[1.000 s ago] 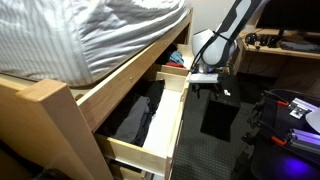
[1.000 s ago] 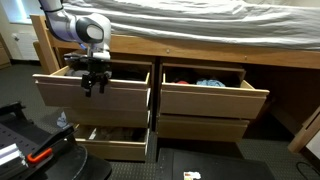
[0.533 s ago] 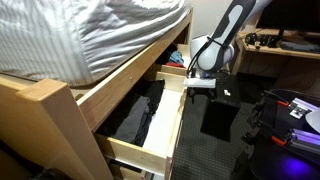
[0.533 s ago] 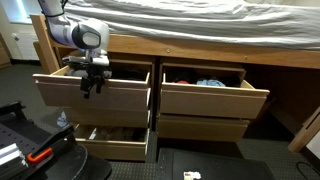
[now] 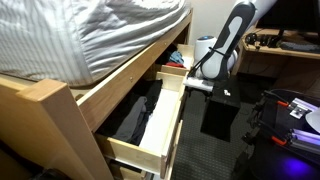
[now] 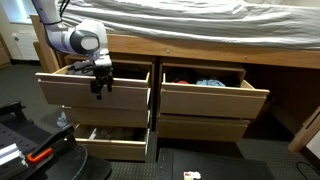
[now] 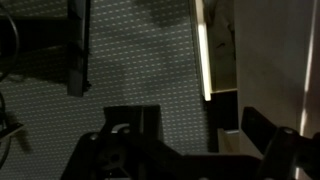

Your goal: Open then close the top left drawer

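The top left drawer [image 6: 90,95] is a long, shallow pale-wood drawer with a plain front, and it stands partly open under the bed. Its thin side [image 5: 165,125] and the black clothing [image 5: 135,115] inside show in an exterior view. My gripper [image 6: 100,86] points down against the drawer's front panel, just right of its middle. It also shows at the drawer's front end in an exterior view [image 5: 196,86]. In the wrist view my gripper [image 7: 195,140] has its fingers spread apart with nothing between them, and the pale drawer front [image 7: 270,60] lies to the right.
The top right drawer [image 6: 205,82] is open with blue and red items. The lower left drawer [image 6: 110,140] is pulled out below, with white and dark items. A striped mattress [image 5: 90,35] overhangs the frame. Black equipment [image 6: 30,150] stands on the floor nearby.
The top left drawer has slid a little way back into the bed frame. My gripper has moved with its front panel toward the bed.
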Controlling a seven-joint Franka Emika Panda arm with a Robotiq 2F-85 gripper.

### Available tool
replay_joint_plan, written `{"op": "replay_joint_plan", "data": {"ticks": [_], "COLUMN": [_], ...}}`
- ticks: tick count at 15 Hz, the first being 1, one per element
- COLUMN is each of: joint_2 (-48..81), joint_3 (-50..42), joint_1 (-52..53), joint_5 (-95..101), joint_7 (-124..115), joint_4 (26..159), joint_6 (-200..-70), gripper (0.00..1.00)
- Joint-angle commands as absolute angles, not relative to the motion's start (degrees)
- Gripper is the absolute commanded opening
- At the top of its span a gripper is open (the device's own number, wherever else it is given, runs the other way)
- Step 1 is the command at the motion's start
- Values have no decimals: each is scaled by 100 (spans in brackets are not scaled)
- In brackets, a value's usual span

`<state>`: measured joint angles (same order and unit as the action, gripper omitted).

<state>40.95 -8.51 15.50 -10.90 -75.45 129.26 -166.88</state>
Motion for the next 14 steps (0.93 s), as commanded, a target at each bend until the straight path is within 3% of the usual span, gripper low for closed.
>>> {"op": "replay_joint_plan", "data": {"ticks": [1, 9, 10, 14], "joint_2": [4200, 4153, 4001, 4421], "joint_3": [-1300, -1244, -388, 1203], "joint_1": [2167, 2127, 1232, -228], "joint_5": [-1237, -1358, -1339, -1492], "joint_7": [-8053, -8005, -7437, -6271], "joint_4": [13075, 13005, 12960, 12568], "joint_6": [-17689, -17528, -17571, -17770], "gripper": [100, 100, 100, 100]}}
